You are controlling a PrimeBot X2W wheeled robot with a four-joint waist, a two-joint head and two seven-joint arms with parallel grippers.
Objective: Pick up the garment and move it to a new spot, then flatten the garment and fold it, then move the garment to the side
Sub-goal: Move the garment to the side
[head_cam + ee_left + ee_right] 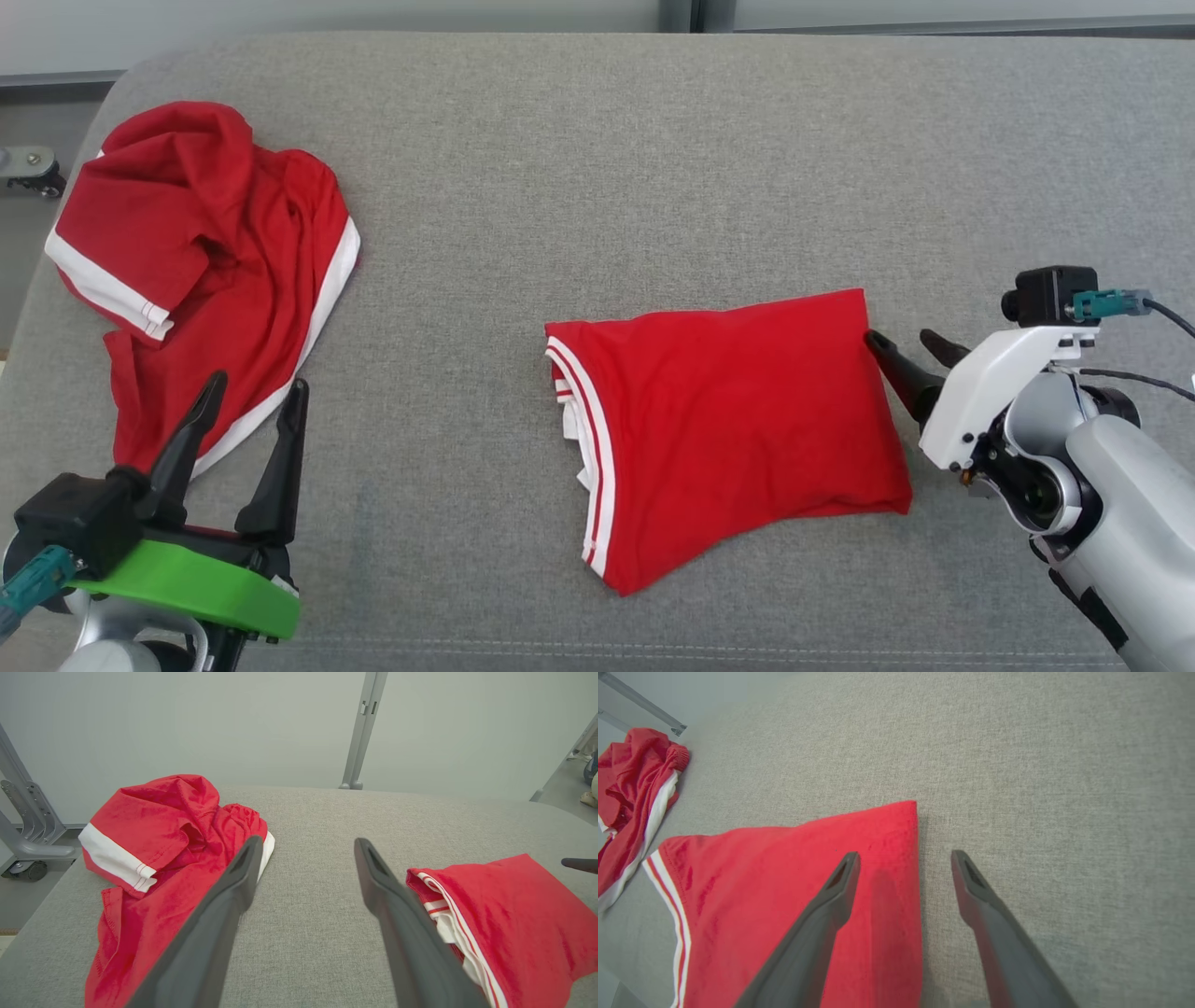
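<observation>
At the right claw (898,338), the two dark fingers stand spread wide and grip nothing. They straddle the nearest edge of the folded red jersey with white-striped trim (738,420), one finger over cloth, the other over the bare grey fabric-covered tabletop (597,140). That stance suits re-gripping or sliding the folded piece, so the sideways move is likely the step in hand. Well beyond the jersey's far edge, the left claw (260,383) is equally wide and empty. It hovers by the hem of a crumpled red shirt with white bands (205,243), probably idle for now.
</observation>
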